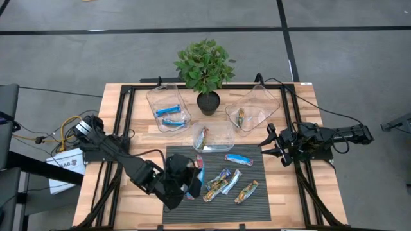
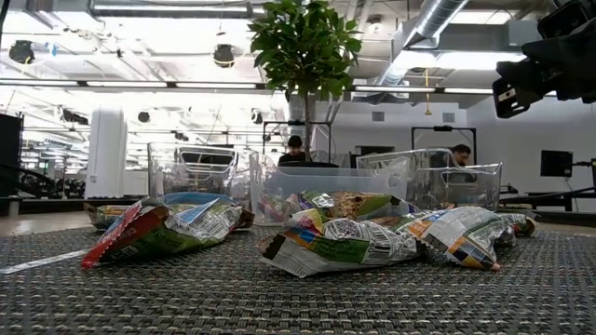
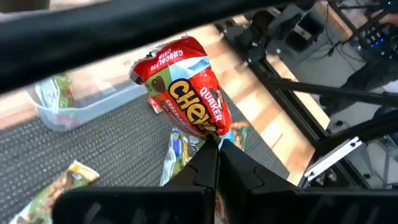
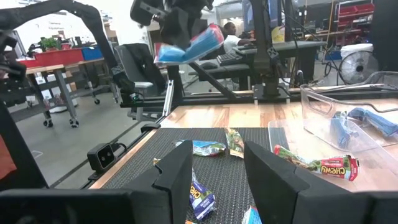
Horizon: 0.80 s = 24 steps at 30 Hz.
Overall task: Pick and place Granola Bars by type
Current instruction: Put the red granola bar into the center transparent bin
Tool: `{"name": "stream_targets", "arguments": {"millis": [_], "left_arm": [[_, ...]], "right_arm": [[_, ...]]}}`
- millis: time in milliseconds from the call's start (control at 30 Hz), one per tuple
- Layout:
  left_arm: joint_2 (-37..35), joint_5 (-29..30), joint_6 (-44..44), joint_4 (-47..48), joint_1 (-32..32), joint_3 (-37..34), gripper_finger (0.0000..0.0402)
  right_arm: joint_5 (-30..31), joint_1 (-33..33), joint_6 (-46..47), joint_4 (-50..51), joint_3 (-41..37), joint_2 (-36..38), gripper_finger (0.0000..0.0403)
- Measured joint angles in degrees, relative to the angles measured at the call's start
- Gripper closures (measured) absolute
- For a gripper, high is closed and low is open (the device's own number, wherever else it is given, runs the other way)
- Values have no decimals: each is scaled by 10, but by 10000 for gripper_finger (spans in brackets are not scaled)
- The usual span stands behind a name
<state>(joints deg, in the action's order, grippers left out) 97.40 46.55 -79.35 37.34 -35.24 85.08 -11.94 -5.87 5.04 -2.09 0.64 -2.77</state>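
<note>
Red granola bar [image 3: 186,87], pinched upright in left claw [image 3: 214,140]

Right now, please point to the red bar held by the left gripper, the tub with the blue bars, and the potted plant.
red bar [image 3: 186,84]: left wrist view, wrapper front.
tub with blue bars [image 1: 156,97]: high view, left rim.
potted plant [image 1: 209,102]: high view, pot.

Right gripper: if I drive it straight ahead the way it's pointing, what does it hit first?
Unclear whether it would hit the blue bar on the mat, which shows between the fingers of the open right gripper. The gripper is well over the mat, so it might pass above.
</note>
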Motion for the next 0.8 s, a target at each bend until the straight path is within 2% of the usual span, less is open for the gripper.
{"name": "stream_targets", "arguments": {"millis": [367,500,800], "left_arm": [[0,0,-1,2,33,0,401],[0,0,1,4,70,0,401],[1,-3,69,5,182,0,401]], "right_arm": [[0,0,0,0,0,0,265],[0,0,0,0,0,0,264],[0,0,0,0,0,0,266]]}}
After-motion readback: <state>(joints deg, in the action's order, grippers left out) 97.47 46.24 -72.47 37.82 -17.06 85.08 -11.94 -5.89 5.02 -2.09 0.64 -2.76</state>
